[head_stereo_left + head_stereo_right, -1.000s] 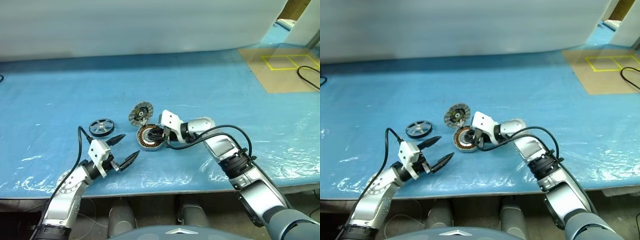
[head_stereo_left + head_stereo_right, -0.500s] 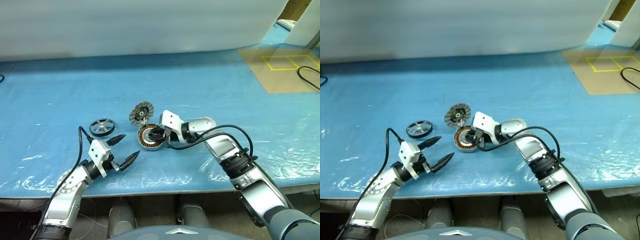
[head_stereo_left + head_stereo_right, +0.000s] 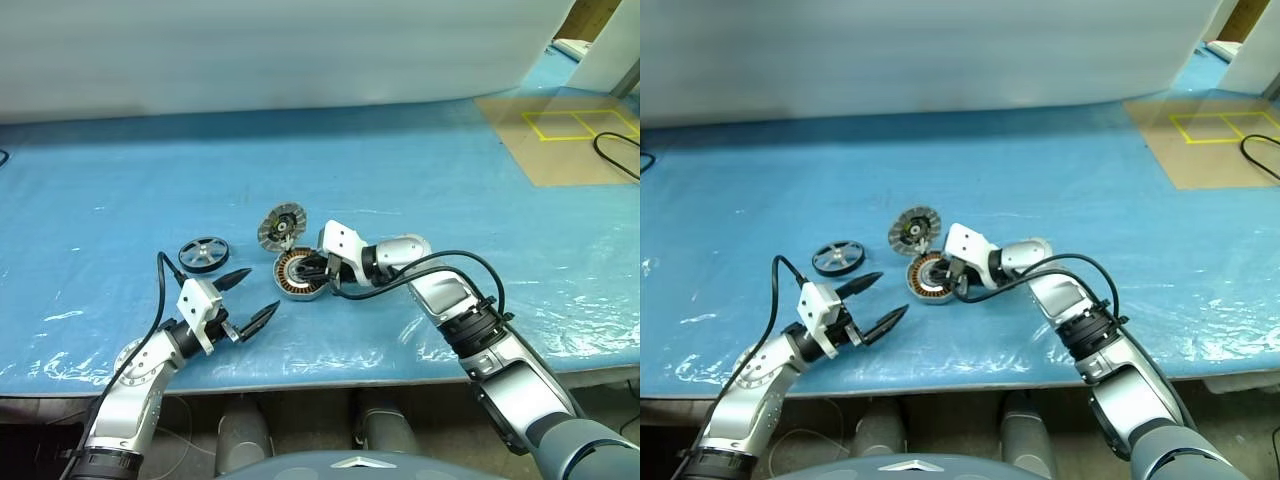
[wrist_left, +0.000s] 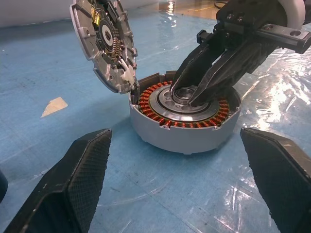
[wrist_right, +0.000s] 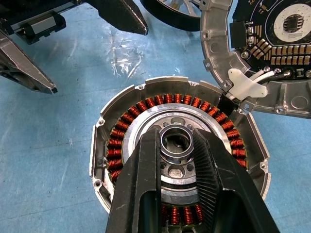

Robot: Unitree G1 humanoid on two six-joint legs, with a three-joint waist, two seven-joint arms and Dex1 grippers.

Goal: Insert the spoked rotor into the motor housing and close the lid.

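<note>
The motor housing (image 3: 297, 276) lies flat on the blue table, its copper windings (image 5: 127, 118) ringing a pale centre. My right gripper (image 5: 176, 140) reaches in from the right and is shut on the raised hub ring at the housing's centre. The lid (image 3: 281, 226) stands tilted at the housing's far edge, joined to it by a white wire clip (image 5: 245, 82). The spoked rotor (image 3: 203, 253) rests flat on the table to the left. My left gripper (image 3: 262, 291) hovers open, nearer than the housing and to its left, holding nothing and pointing at it.
A blue plastic sheet covers the table (image 3: 420, 180), whose front edge runs beneath my arms. A brown board with yellow tape squares (image 3: 570, 135) and a black cable (image 3: 615, 150) lie at the far right. A pale wall panel (image 3: 300, 50) closes the back.
</note>
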